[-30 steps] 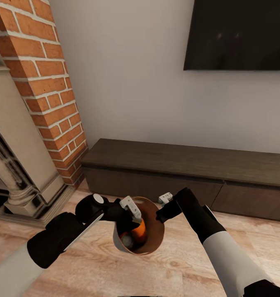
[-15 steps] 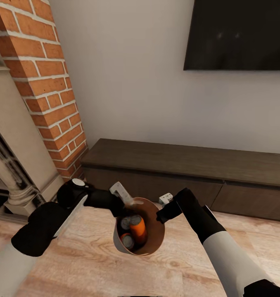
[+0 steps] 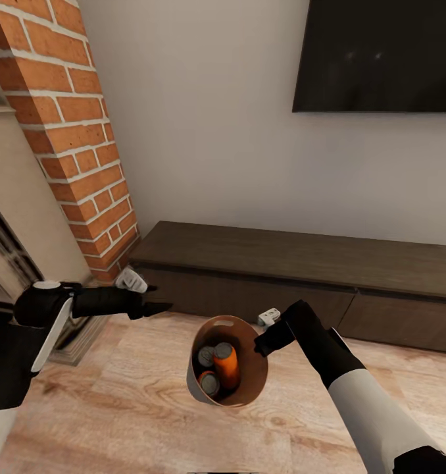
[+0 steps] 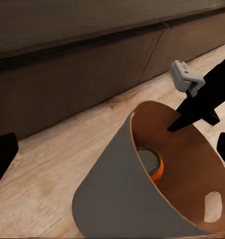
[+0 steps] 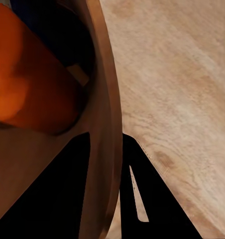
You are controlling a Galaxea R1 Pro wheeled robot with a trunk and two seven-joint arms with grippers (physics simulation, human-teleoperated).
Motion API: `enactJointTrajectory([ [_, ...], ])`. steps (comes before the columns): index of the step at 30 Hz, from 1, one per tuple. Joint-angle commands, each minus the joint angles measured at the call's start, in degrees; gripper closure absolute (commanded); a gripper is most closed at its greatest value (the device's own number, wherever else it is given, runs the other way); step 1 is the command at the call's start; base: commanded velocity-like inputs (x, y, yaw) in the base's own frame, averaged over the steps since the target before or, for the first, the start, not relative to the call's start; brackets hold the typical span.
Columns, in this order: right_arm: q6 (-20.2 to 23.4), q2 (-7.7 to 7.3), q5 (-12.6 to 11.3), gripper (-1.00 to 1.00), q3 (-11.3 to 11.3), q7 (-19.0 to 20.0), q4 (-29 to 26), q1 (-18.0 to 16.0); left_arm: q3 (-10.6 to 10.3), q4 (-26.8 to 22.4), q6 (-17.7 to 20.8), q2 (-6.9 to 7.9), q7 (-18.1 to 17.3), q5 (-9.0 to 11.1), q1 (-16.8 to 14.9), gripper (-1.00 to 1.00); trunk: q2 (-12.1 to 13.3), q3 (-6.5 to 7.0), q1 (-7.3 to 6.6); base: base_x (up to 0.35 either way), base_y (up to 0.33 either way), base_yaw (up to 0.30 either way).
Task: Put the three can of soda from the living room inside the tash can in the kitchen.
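Note:
The tash can (image 3: 250, 368) hangs above the wood floor, tilted, its copper inside facing me. My right gripper (image 3: 257, 343) is shut on its right rim; in the right wrist view the rim (image 5: 106, 124) runs between the two black fingers. Three cans of soda lie inside: a bright orange one (image 3: 227, 367) and two showing grey tops (image 3: 206, 356) (image 3: 210, 383). My left gripper (image 3: 158, 297) is open and empty, off to the bin's left and clear of it. The left wrist view shows the bin's pale grey wall (image 4: 117, 199) and a can top (image 4: 150, 160).
This is the living room. A red-brick fireplace (image 3: 85, 145) rises at the left, a long dark low cabinet (image 3: 302, 270) runs along the wall ahead, and a wall TV (image 3: 381, 52) hangs above it. Light wood floor (image 3: 118, 408) lies underneath.
My left gripper has pulled out of the bin and swung away to the left and upward. The bin has shifted slightly right in the right gripper, and its cans now show unobstructed.

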Motion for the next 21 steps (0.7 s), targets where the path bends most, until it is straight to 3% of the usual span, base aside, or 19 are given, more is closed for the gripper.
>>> enactJointTrajectory([
  [1,0.58,-0.17,-1.58,1.0,-0.03,0.18,-0.02,-0.02,0.35,0.02,-0.77,-0.05,1.18,0.03,0.75,-1.0,0.0,0.01,-0.01,0.0,0.0,0.0],
  [6,0.58,-1.77,-1.63,1.0,-0.14,0.18,-0.05,-0.02,1.03,0.32,-6.68,-0.39,12.46,-0.09,6.93,-1.0,0.0,0.01,-0.01,0.0,0.0,0.0],
  [8,0.58,-3.06,-1.64,1.0,-0.47,0.18,-0.08,-0.03,1.03,0.67,-11.66,-0.62,19.0,-0.12,11.23,-1.0,0.0,0.01,-0.01,0.0,0.0,0.0],
  [11,0.58,-4.75,-1.64,1.0,-1.89,0.18,-0.05,0.03,0.93,1.31,-17.03,-0.81,24.32,-0.13,15.96,-1.0,0.0,0.01,-0.01,0.0,0.0,0.0],
  [12,0.58,-6.23,-1.64,1.0,-2.73,0.18,-0.04,0.04,0.88,1.55,-19.86,-1.16,27.49,-0.06,18.29,-1.0,0.0,0.01,-0.01,0.0,0.0,0.0],
  [15,0.58,-8.21,-1.65,1.0,-3.33,0.19,-0.03,0.11,0.87,1.91,-22.21,-2.13,29.84,-0.13,19.85,-1.0,0.0,0.01,-0.01,0.0,0.0,0.0],
  [17,0.58,-10.66,-1.65,1.0,-3.59,0.41,0.02,0.24,0.86,3.09,-25.73,-3.25,30.86,-0.15,21.66,-1.0,0.0,0.01,-0.01,0.0,0.0,0.0],
  [21,0.58,-13.89,-1.7,1.0,-3.69,2.49,0.23,0.38,0.91,4.42,-29.34,-3.94,31.45,-0.03,23.22,-1.0,0.0,0.01,-0.01,0.0,0.0,0.0],
])
